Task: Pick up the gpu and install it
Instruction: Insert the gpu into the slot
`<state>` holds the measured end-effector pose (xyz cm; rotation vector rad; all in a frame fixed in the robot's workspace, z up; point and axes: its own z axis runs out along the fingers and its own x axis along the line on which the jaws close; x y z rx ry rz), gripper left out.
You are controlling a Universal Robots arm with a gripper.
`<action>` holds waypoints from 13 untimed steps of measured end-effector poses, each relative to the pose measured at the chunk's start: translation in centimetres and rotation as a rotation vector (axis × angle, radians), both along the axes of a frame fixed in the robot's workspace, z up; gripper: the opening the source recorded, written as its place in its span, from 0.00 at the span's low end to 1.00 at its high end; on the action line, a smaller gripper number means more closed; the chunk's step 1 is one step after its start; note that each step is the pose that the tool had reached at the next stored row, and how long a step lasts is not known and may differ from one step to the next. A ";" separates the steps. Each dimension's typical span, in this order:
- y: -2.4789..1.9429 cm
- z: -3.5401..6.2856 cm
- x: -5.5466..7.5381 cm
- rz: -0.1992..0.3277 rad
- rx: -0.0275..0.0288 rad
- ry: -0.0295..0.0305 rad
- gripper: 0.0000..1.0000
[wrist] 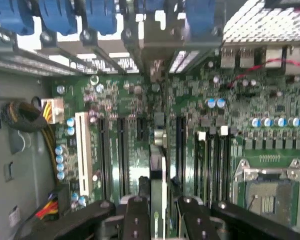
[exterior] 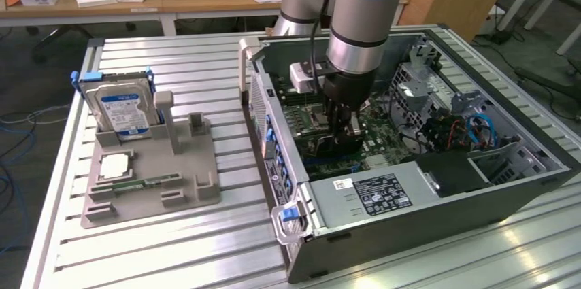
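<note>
Gripper (exterior: 341, 141), at the centre of the exterior view, reaches down into the open case (exterior: 409, 234) and pinches the gpu (wrist: 158, 175) edge-on between its fingers (wrist: 136, 220), at the motherboard (wrist: 125, 115) slots; seated or not, I cannot tell. At frame left, a grey tray (exterior: 145, 200) holds an upright hard drive (exterior: 122, 109).
</note>
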<state>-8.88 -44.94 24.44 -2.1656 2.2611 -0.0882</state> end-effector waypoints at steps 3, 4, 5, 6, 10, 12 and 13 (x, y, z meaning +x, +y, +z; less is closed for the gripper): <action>0.00 0.00 0.0 0.000 -0.0002 0.0001 0.26; 0.00 -0.01 0.0 0.000 -0.0001 0.0000 0.26; 0.00 -0.01 0.0 0.000 -0.0001 0.0000 0.26; 0.00 -0.01 0.0 0.000 -0.0001 0.0000 0.26; 0.00 -0.01 0.0 0.000 0.0000 -0.0001 0.26; 0.00 -0.01 0.0 0.000 0.0000 0.0000 0.26; 0.00 -0.01 0.0 0.000 0.0000 -0.0001 0.26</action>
